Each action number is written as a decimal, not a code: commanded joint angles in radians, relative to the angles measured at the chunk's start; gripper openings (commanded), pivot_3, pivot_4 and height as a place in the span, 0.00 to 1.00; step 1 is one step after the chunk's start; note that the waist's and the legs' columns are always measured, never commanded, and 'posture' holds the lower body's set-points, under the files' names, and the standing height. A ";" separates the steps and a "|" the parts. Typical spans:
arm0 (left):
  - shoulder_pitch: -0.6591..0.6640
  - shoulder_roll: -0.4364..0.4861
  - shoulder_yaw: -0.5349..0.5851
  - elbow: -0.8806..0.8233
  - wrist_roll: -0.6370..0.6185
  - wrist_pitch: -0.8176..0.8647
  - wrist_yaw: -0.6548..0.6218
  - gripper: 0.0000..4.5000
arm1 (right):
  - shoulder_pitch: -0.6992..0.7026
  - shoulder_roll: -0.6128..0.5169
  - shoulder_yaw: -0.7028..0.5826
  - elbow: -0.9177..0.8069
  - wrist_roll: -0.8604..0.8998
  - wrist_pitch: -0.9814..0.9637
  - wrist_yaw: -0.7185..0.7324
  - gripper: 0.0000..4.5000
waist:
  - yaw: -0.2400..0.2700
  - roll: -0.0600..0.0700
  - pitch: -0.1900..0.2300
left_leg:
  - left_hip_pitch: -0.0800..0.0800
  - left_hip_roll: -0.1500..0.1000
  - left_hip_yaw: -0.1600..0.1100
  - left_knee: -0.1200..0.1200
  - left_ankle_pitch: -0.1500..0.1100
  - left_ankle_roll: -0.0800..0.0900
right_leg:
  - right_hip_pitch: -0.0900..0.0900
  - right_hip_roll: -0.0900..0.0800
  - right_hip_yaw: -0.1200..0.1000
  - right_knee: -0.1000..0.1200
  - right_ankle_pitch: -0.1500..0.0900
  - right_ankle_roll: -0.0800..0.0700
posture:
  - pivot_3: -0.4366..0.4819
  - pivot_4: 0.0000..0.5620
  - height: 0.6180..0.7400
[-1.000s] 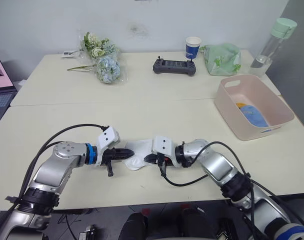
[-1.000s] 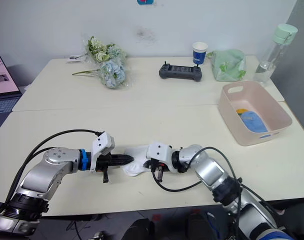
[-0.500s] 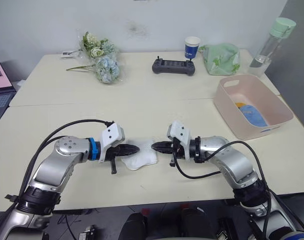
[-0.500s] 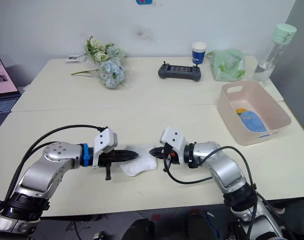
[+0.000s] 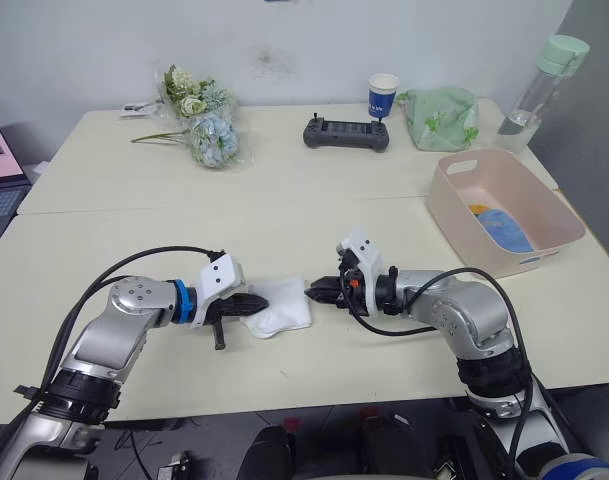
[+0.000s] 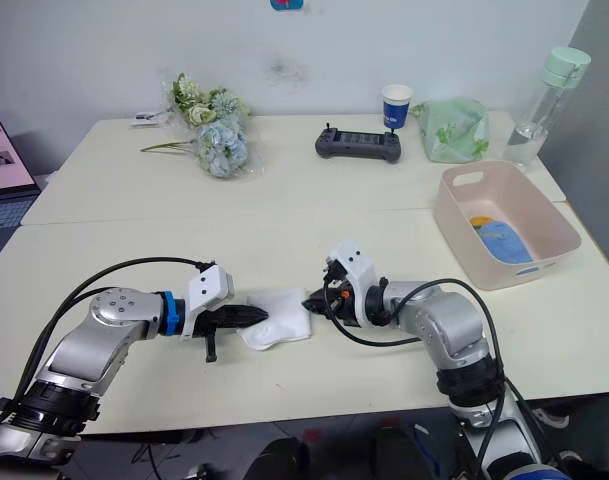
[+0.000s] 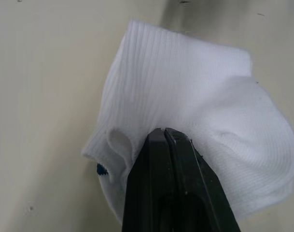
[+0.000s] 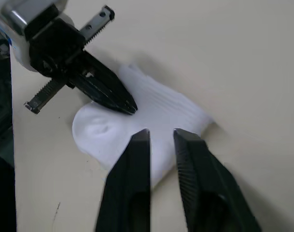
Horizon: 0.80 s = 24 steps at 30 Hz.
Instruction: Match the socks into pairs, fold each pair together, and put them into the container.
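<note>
While the white socks (image 5: pixel 281 305) lie folded on the table (image 5: pixel 284 230), we list our left gripper (image 7: pixel 164 136) pressed closed onto them, our right gripper (image 8: pixel 161 135) slightly parted just beside their far edge, and the pink container (image 5: pixel 504 205) well apart from the socks.

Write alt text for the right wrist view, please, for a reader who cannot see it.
The right end effector, slightly open, points at folded white socks on a beige table. The left end effector, shut, presses on the socks from the opposite side.
</note>
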<state>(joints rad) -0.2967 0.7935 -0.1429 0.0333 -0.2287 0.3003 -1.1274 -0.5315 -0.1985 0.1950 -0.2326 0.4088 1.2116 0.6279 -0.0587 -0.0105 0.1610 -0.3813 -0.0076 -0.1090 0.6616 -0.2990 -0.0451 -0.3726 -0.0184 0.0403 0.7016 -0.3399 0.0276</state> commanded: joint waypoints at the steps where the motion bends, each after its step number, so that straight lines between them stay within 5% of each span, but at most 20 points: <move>1: 0.037 0.023 0.015 0.011 0.015 0.041 0.011 0.00 | -0.038 0.041 -0.057 0.007 0.055 0.104 -0.039 0.53 | -0.002 0.000 0.000 | 0.000 0.000 0.000 0.000 -0.001 0.002 | 0.000 0.000 0.000 0.000 0.000 0.000 | 0.48 0.27 1.00; 7: 0.048 0.021 0.023 -0.006 0.014 0.052 0.010 0.00 | -0.066 0.076 -0.042 0.084 0.058 0.152 -0.085 0.99 | -0.005 0.000 0.000 | 0.001 0.000 0.000 0.000 -0.002 0.003 | -0.001 0.000 0.000 0.002 0.000 0.000 | 0.48 0.27 1.00; 18: 0.045 0.030 0.027 -0.011 0.012 0.055 0.002 0.00 | -0.147 0.320 -0.029 0.295 0.064 0.167 -0.165 0.99 | -0.026 0.001 -0.001 | 0.003 0.000 0.000 -0.001 -0.002 0.003 | -0.001 0.001 0.000 0.006 0.000 0.000 | 0.48 0.27 1.00; 24: 0.054 0.039 0.041 -0.019 0.006 0.058 0.000 0.00 | -0.183 0.362 -0.025 0.403 0.056 0.089 -0.151 0.99 | -0.028 0.001 -0.001 | 0.003 0.000 0.000 -0.001 -0.002 0.003 | -0.002 0.001 0.000 0.007 0.000 0.000 | 0.48 0.27 1.00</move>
<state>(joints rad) -0.2641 0.8129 -0.1075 0.0056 -0.2375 0.3420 -1.1275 -0.7008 0.1316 0.1628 0.1354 0.4578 1.3302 0.4724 -0.0866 -0.0098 0.1605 -0.3777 -0.0074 -0.1092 0.6609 -0.3007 -0.0419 -0.3742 -0.0178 0.0406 0.7083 -0.3400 0.0276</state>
